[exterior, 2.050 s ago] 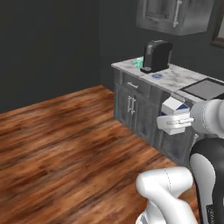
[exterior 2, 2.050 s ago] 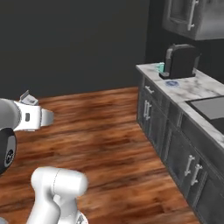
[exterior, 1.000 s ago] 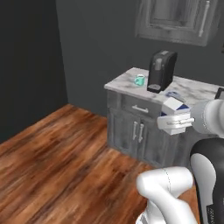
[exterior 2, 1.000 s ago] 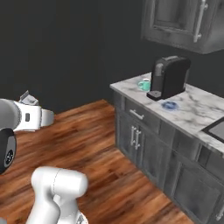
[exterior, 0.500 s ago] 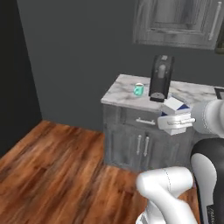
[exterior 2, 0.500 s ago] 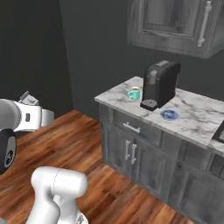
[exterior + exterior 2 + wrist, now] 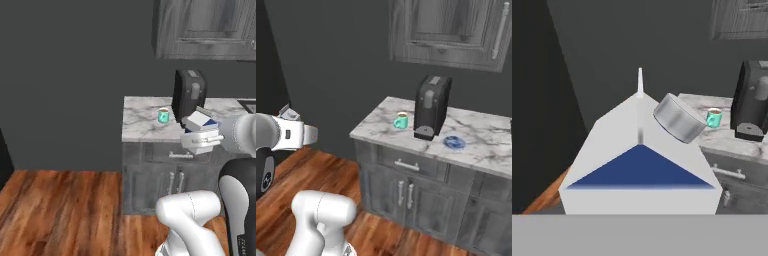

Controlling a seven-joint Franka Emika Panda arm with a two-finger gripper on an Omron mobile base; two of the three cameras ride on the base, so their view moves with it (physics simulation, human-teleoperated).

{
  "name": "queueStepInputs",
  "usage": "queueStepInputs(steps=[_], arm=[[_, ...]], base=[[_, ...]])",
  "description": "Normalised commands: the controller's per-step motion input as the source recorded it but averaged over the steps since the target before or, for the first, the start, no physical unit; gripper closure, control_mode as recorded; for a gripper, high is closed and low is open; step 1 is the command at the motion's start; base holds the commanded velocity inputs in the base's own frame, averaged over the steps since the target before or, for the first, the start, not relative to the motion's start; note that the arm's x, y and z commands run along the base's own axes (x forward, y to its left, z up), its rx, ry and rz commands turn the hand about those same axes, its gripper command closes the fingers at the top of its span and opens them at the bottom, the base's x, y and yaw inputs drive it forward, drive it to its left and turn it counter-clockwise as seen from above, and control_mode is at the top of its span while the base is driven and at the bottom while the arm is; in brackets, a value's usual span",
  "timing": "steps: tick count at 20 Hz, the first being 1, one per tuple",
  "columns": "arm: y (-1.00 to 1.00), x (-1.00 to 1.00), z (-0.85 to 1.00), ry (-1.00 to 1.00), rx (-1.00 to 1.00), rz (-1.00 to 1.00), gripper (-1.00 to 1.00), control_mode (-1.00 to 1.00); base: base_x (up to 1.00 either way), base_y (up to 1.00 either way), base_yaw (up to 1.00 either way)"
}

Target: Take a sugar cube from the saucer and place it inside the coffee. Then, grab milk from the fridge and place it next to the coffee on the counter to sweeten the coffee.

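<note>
Against a dark grey wall stands the counter [image 7: 483,134], a white marble slab with grey veins over grey wood-grain cabinets [image 7: 406,192] with slim metal handles. Another wood-grain cabinet [image 7: 451,30] hangs on the wall above it. Underfoot runs a reddish-brown plank floor [image 7: 60,210], bare in front of the cabinets.

On the marble, a tall black coffee machine [image 7: 431,107] stands upright. Just beside it, on the side nearer the counter's free end, sits the coffee [image 7: 401,120], a small teal cup, upright and apart from the machine. On the machine's other side, nearer the front edge, lies the saucer [image 7: 454,142], a flat blue-and-white dish, near the machine's base but not touching it.

Well short of the counter and in the air over the floor, the gripper [image 7: 200,136] holds the milk [image 7: 640,165], a white carton with a dark blue panel and a grey round cap. In the hand view the carton's gabled top rises close to the camera, its cap overlapping the cup far behind. The fingers stand fairly wide, clamped on the carton's sides. In the left base view the carton [image 7: 200,121] is held between the white hand's fingers, level with the counter top.
</note>
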Motion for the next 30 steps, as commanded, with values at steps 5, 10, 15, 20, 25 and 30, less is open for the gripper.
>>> queueStepInputs(steps=[5, 10, 15, 20, 25, 30], arm=[[0.0, 0.0, 0.0, 0.0, 0.0, 0.0, 1.0, 1.0], [0.0, 0.0, 0.0, 0.0, 0.0, 0.0, 1.0, 1.0], [0.0, 0.0, 0.0, 0.0, 0.0, 0.0, 1.0, 1.0], [0.0, 0.0, 0.0, 0.0, 0.0, 0.0, 1.0, 1.0], [0.17, 0.34, -0.13, 0.1, 0.0, -0.2, 1.0, -1.0], [0.24, 0.79, -0.21, 0.21, 0.0, -0.38, 1.0, -1.0]], base=[[1.0, 0.91, -0.59], [0.81, 0.48, -0.52], [0.33, 0.01, -0.1], [0.11, 0.0, -0.02], [0.0, 0.0, 0.0], [0.0, 0.0, 0.0]])
